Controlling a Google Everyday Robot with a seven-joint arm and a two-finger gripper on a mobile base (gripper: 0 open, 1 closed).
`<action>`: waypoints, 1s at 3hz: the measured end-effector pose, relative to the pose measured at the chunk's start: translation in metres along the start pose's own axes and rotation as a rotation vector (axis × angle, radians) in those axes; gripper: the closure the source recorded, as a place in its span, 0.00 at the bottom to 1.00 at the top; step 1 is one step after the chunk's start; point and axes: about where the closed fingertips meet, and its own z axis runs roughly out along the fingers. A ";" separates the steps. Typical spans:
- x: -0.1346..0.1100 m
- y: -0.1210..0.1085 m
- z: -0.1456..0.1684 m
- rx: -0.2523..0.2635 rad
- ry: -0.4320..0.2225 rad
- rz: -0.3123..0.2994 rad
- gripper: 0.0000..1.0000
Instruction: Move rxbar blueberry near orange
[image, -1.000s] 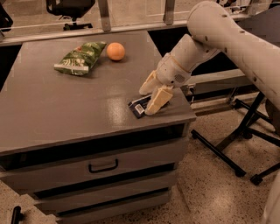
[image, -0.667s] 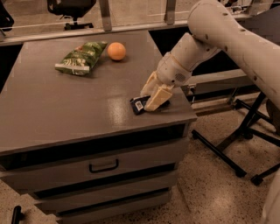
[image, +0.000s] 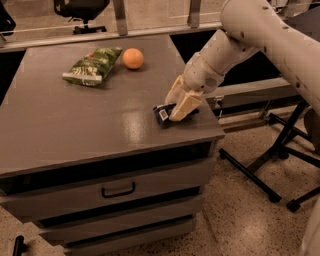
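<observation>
Gripper (image: 171, 111): well apart from the orange (image: 133, 58), toward the front right corner of the cabinet top (image: 75, 120); its two cream fingers (image: 186, 104) are closed in on the rxbar blueberry (image: 161, 114), one on each side.
Hidden: the near finger covers the bar's middle; only the white-labelled end, on the orange's side, and a dark strip past the finger show.
Cut off: the arm (image: 260, 35) leaves the picture at the top and right edges, on the far side of the gripper from the orange.
Unclear: whether the bar rests on the cabinet top or is raised just off it cannot be told.
Change: gripper and bar together lie slightly nearer the orange than a second ago, a little back from the front edge.
Unchanged: the orange keeps its place at the back of the top, with the green chip bag (image: 92, 66) just beside it, a narrow gap between them.
</observation>
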 end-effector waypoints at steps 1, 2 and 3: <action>-0.008 -0.025 -0.036 0.079 0.031 -0.018 1.00; -0.028 -0.063 -0.074 0.190 0.080 0.030 1.00; -0.034 -0.071 -0.082 0.217 0.078 0.045 1.00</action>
